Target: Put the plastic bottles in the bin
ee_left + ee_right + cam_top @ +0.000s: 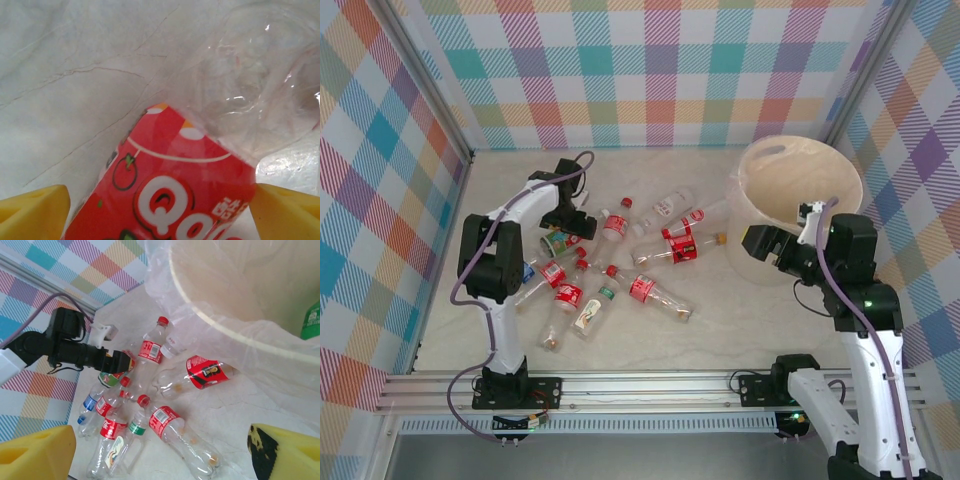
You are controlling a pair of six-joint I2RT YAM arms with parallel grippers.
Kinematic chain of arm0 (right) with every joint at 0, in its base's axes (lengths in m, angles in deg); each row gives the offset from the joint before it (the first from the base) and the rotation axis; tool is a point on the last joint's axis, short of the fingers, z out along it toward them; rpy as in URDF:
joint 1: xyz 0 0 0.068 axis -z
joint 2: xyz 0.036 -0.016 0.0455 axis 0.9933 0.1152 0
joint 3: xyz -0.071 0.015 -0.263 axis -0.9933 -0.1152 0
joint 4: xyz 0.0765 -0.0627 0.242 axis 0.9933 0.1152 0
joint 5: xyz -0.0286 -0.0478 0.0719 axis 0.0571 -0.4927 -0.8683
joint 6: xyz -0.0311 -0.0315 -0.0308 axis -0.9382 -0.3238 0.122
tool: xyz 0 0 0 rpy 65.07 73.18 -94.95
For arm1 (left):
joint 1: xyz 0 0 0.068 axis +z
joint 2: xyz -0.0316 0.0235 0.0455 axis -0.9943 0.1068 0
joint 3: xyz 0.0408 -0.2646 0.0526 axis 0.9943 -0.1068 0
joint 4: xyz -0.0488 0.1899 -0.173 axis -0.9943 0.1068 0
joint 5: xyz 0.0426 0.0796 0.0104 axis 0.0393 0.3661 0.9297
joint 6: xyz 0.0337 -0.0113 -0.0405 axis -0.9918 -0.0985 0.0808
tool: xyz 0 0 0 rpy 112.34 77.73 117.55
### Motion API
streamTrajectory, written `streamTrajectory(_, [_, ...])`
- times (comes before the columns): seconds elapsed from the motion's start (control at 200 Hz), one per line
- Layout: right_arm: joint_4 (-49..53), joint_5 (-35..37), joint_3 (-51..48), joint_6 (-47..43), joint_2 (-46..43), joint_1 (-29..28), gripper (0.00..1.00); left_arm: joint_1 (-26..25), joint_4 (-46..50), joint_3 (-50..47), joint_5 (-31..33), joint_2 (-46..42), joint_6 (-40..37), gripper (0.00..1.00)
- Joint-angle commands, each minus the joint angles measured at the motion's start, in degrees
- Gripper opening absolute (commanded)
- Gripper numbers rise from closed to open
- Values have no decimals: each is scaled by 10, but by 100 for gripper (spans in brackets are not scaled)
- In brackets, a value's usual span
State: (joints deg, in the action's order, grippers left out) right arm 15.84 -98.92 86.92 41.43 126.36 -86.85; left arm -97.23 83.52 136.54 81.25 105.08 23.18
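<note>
Roughly ten plastic bottles lie jumbled mid-tabletop, several crossing or touching one another; most have red labels, one a blue label, one a green label. The bin stands upright to their right, near the far right corner, with the nearest bottles just beside its wall. In the right wrist view a green bottle shows past the bin's rim. Plaid walls close the tabletop on three sides.

The left pincer hangs low over the far left of the heap. Its yellow fingers flank a crumpled clear bottle with a red label, and I cannot tell whether they press it. The right pincer hovers by the bin's near left wall, spread wide, holding nothing.
</note>
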Motion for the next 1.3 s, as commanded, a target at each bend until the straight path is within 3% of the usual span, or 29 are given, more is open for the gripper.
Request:
streamTrajectory(0.0, [-44, -4, 7, 6, -17, -3, 89, 4, 1, 26, -11, 10, -12, 88])
streamTrajectory(0.34, [19, -33, 155, -39, 56, -3, 89, 5, -1, 50, -7, 34, 20, 67])
streamTrajectory(0.565, [16, -61, 183, -33, 80, -4, 89, 5, 8, 94, -9, 38, 29, 55])
streamTrajectory(0.73, [2, -78, 180, -32, 95, -12, 88, 6, 31, 137, -11, 28, 31, 54])
streamTrajectory(0.865, [-16, -55, 181, -24, 116, -61, 87, 6, 30, 148, -16, -7, 40, 54])
streamTrajectory(0.97, [-46, -14, 186, -24, 139, -129, 87, 6, 8, 125, -56, -60, 61, 54])
streamTrajectory(1.135, [-74, 23, 217, -80, 245, -226, 87, 4, -15, 81, -207, -144, 113, 55])
streamTrajectory(1.3, [-171, 9, 213, -51, 321, -246, 87, -6, -122, -30, -355, -236, 150, 56])
